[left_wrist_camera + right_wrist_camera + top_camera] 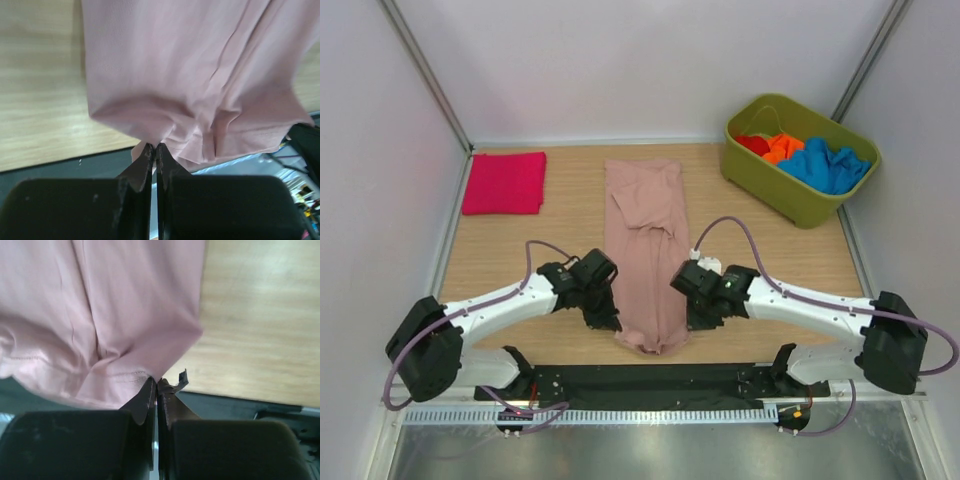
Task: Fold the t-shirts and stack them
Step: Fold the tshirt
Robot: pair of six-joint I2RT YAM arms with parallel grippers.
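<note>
1. White walls (620,60) close off the far, left and right sides of a wooden table (510,265), and a black strip (620,380) runs along its near edge.
2. Down the middle of the table a pink shirt (645,230) is laid out as a long narrow band, from close to the far edge to just short of the near edge, where its hem stops a little before the black strip.
3. The left gripper (154,147) is closed tight, with the near left corner of the pink shirt pinched at its fingertips.
4. The right gripper (156,381) is likewise closed, and the near right corner of the hem is pinched in it.
5. Between the two grippers the hem is bunched and creased.
6. A magenta shirt (504,183) lies folded flat at the far left, beside the left wall and well apart from the pink shirt.
7. At the far right corner an olive tub (790,195) is set at an angle, with a red shirt (752,143), an orange shirt (782,148) and a blue shirt (825,165) heaped in it.
8. Bare wood is seen on both sides of the pink shirt, wider on the left than between the shirt and the tub.
</note>
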